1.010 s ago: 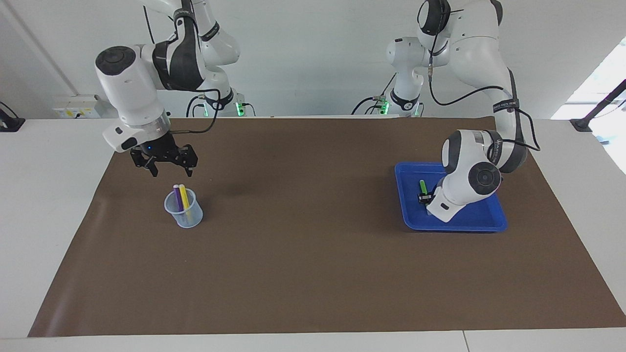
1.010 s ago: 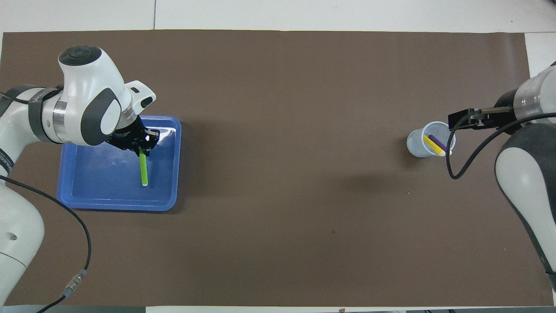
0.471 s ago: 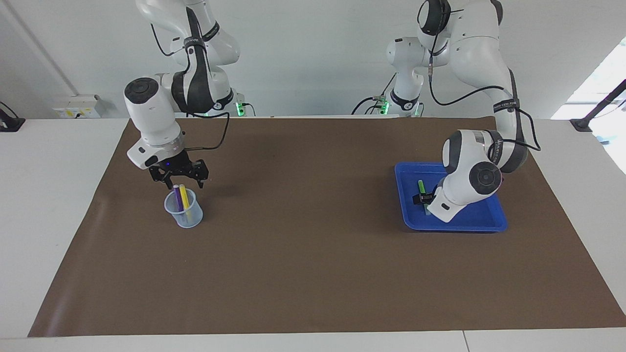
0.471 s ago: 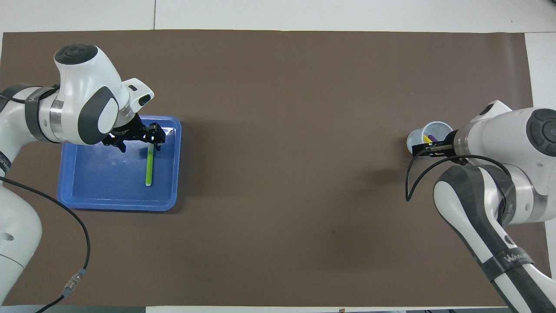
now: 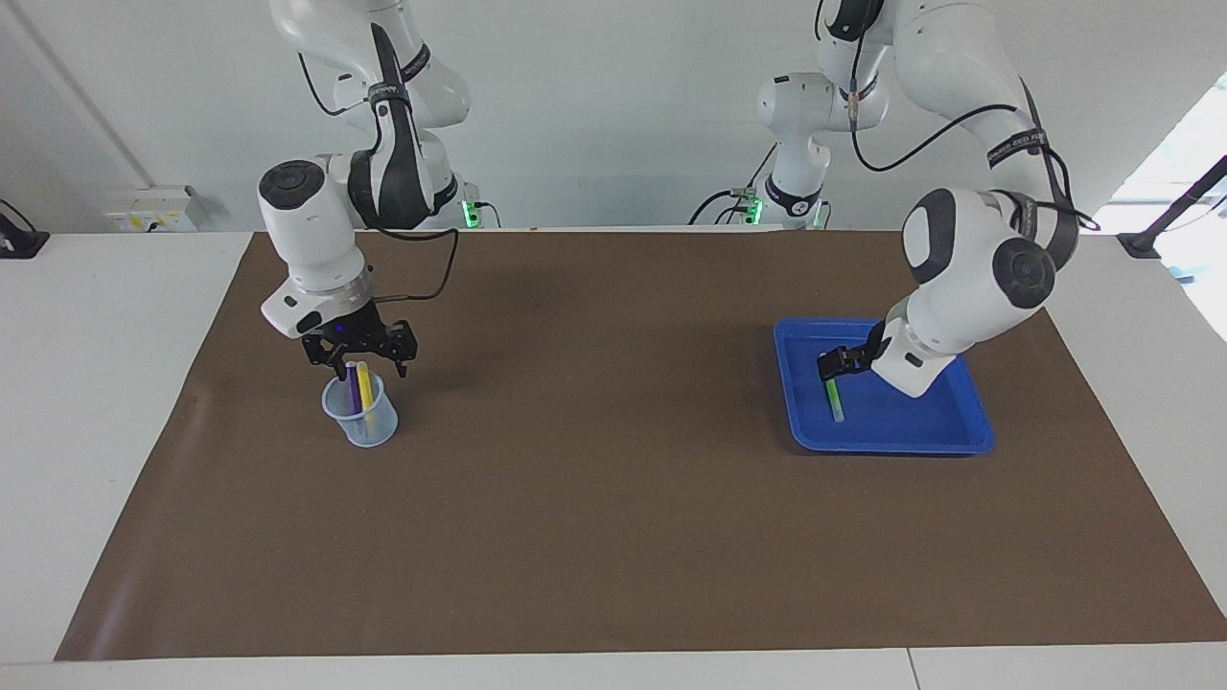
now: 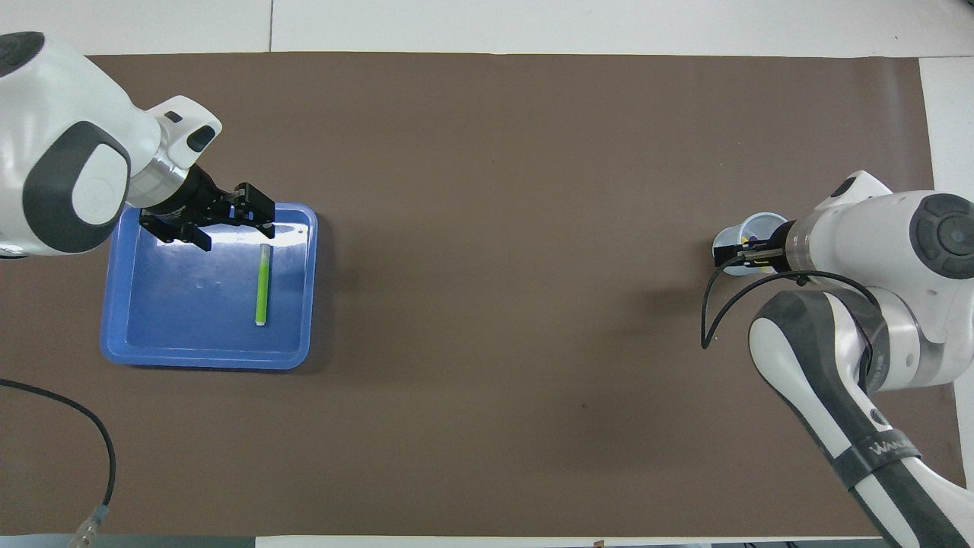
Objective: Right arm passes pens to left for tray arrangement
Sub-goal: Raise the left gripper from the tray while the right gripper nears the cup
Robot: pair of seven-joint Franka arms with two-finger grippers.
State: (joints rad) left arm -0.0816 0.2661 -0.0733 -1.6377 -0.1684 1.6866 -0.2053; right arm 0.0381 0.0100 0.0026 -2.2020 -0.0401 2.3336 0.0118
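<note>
- Tray (image 5: 968,436) (image 6: 122,342) sits on the brown mat (image 5: 613,537) (image 6: 487,152) toward the left arm's end of the table.
- Green pen (image 5: 835,402) (image 6: 262,285) lies flat in the tray, loose, nothing touching it; it is in the part of the tray toward the table's middle.
- Left gripper (image 5: 836,365) (image 6: 217,228) is raised over the tray, above the pen's end farther from the robots. Jaws released, holding nothing.
- Left arm (image 5: 968,278) (image 6: 68,175) bends down over the tray from its base.
- Cup (image 5: 362,412) (image 6: 732,247), small and translucent, stands upright on the mat toward the right arm's end.
- Purple pen (image 5: 353,387) and yellow pen (image 5: 364,385) stand in the cup side by side, leaning a bit, tops sticking out above the rim. From overhead they are mostly covered by the gripper.
- Right gripper (image 5: 359,361) (image 6: 749,251) is low over the cup, fingers spread and straddling the pen tops. Jaws released; not clamped on either pen as far as the facing view shows.
- Right arm (image 5: 316,230) (image 6: 875,259) points straight down at the cup.
- No pen is in either gripper.
- One pen in the tray, two in the cup.
</note>
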